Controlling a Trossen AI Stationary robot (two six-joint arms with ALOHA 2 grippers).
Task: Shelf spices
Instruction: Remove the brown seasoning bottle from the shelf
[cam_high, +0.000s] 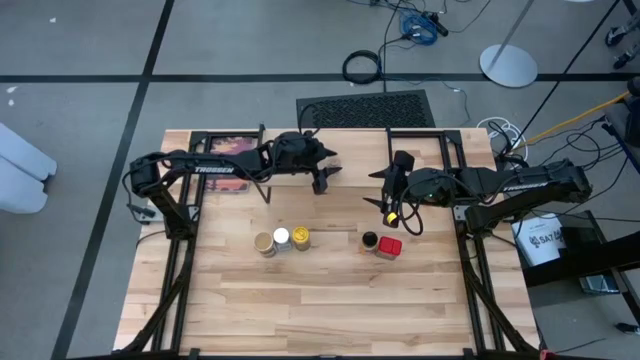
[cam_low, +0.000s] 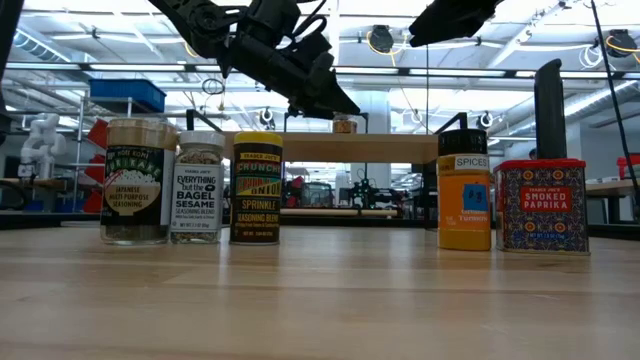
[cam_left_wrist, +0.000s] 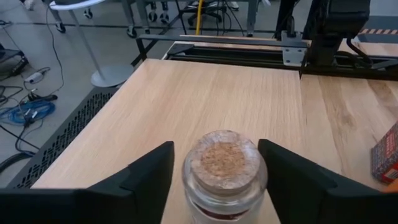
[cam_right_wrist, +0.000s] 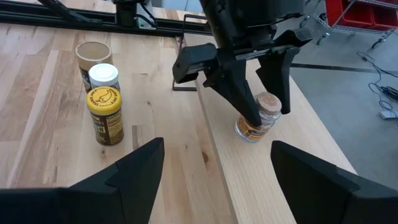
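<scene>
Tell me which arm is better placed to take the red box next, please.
Probably the right. Its pincer hangs open close behind the red box, while the left pincer is occupied straddling the cork-topped jar on the shelf.

white-lidded jar (cam_low: 198, 188): EVERYTHING BUT THE BAGEL SESAME | red box (cam_low: 541, 205): SMOKED PAPRIKA

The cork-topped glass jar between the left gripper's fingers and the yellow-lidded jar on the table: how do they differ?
The cork-topped glass jar stands on the light-wood shelf; the yellow-lidded jar stands on the wooden table. The cork-topped jar sits alone between the left gripper's fingers; the yellow-lidded jar stands in a row, untouched. It looks taller than the cork-topped jar. Both are upright.
</scene>
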